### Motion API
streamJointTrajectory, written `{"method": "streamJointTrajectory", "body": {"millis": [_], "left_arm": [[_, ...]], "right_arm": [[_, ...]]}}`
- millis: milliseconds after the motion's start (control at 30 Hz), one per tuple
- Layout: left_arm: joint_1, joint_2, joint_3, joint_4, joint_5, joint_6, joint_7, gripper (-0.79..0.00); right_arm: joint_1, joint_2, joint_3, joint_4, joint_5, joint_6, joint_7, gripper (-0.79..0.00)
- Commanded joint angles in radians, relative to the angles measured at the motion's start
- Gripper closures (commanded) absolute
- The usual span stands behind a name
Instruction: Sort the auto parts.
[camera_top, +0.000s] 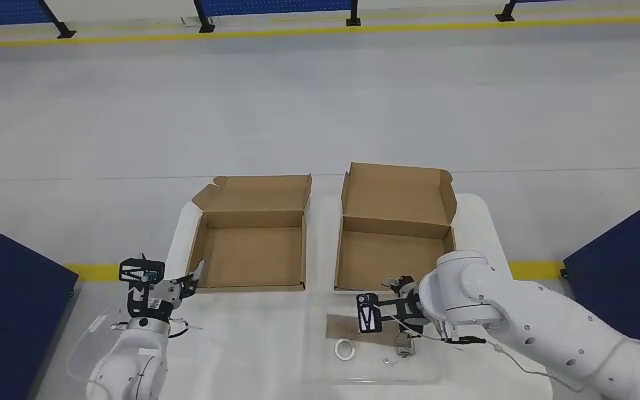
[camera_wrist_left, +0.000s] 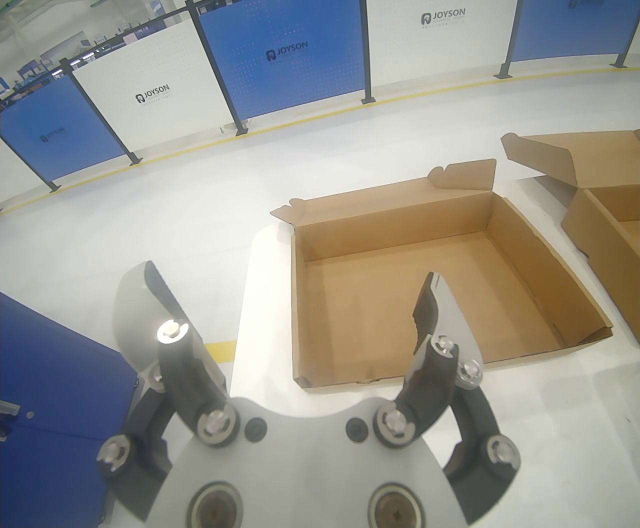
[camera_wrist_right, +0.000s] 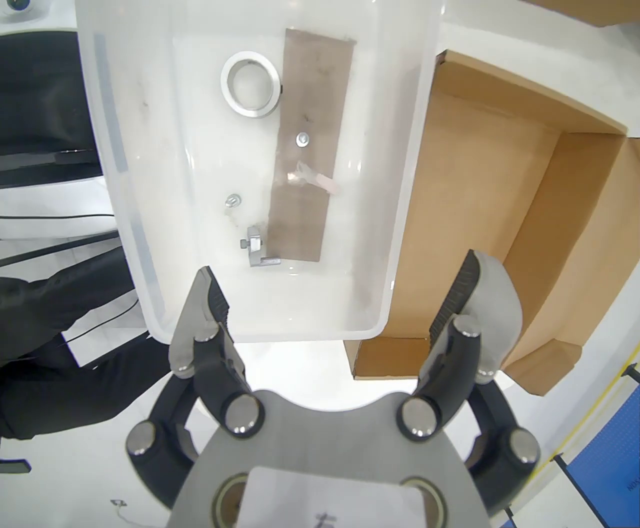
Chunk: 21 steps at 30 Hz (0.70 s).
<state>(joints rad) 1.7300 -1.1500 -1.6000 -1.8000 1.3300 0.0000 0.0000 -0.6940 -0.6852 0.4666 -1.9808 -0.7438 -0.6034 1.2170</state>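
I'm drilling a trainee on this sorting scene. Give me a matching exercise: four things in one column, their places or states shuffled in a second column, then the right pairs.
Things
1. silver metal ring
2. small silver washer
3. grey metal bracket
4. right hand

Places or states
A. open, poised over one end of the clear plastic bin
B. lying on the brown flat strip
C. on the bin floor, beside the strip's end farthest from the right hand
D. on the bin floor, at the strip's end nearest the right hand

Pairs: 1-C; 2-B; 3-D; 4-A
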Motion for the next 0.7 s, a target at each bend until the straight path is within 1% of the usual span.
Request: {"method": "streamJointTrajectory", "body": {"millis": [0, 233, 367, 533, 667], "left_arm": [[0.000, 0.000, 0.000, 0.000, 0.000, 0.000, 0.000, -0.785], [0.000, 0.000, 0.000, 0.000, 0.000, 0.000, 0.000, -0.785], [0.000, 0.000, 0.000, 0.000, 0.000, 0.000, 0.000, -0.785], [0.000, 0.000, 0.000, 0.000, 0.000, 0.000, 0.000, -0.785], [0.000, 0.000, 0.000, 0.000, 0.000, 0.000, 0.000, -0.785]], "right_arm": [[0.001, 0.000, 0.001, -0.001, -0.001, 0.000, 0.000, -0.785], [0.001, 0.000, 0.001, -0.001, -0.001, 0.000, 0.000, -0.785], [-0.031, -0.006, -0.028, -0.020, -0.092, 0.005, -0.011, -0.785], [-0.057, -0.014, -0.047, -0.034, -0.145, -0.019, -0.041, -0.785], [-0.077, -0.020, -0.062, -0.025, -0.168, -0.020, -0.032, -0.785]]}}
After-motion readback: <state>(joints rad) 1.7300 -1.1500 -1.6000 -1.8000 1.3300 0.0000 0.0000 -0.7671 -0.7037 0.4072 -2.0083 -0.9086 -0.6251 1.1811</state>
